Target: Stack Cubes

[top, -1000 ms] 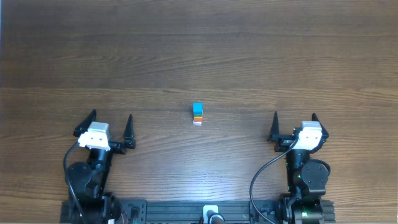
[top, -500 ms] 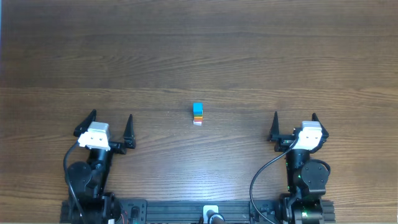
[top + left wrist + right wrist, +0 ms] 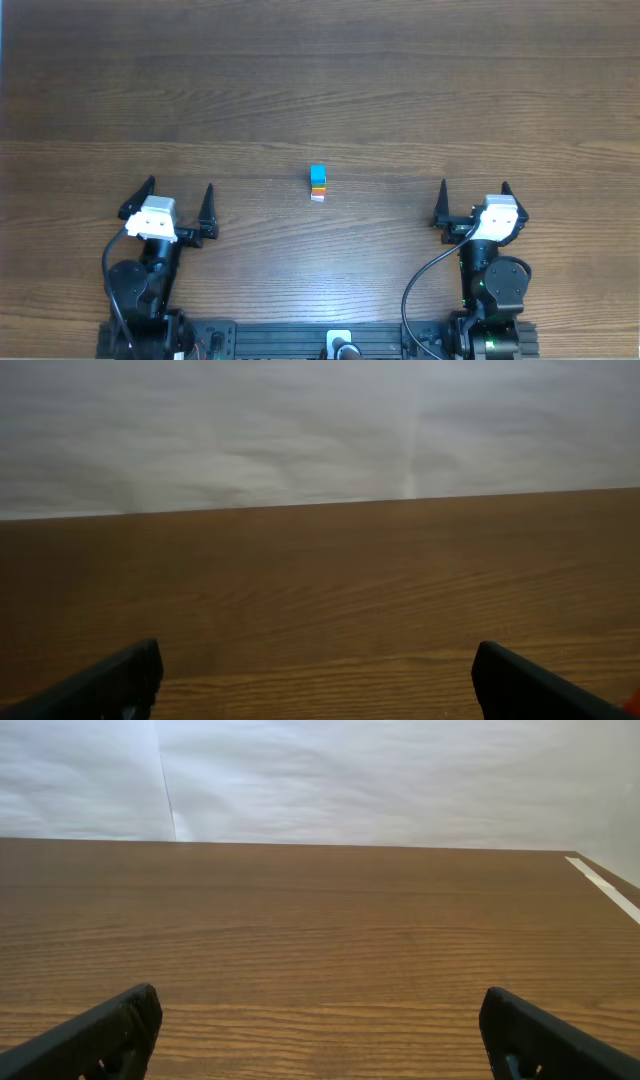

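A small stack of cubes (image 3: 318, 184) stands in the middle of the wooden table, blue on top, orange under it and white at the bottom. My left gripper (image 3: 178, 199) rests open near the front left, well apart from the stack. My right gripper (image 3: 473, 196) rests open near the front right, also clear of it. In the left wrist view the two fingertips (image 3: 120, 678) are spread wide over bare wood. The right wrist view shows its fingertips (image 3: 110, 1028) just as far apart with nothing between them.
The brown wooden table (image 3: 320, 90) stretches far beyond the stack. A pale wall (image 3: 350, 780) rises past the table's far edge. A strip of white tape (image 3: 605, 888) lies on the wood at the right.
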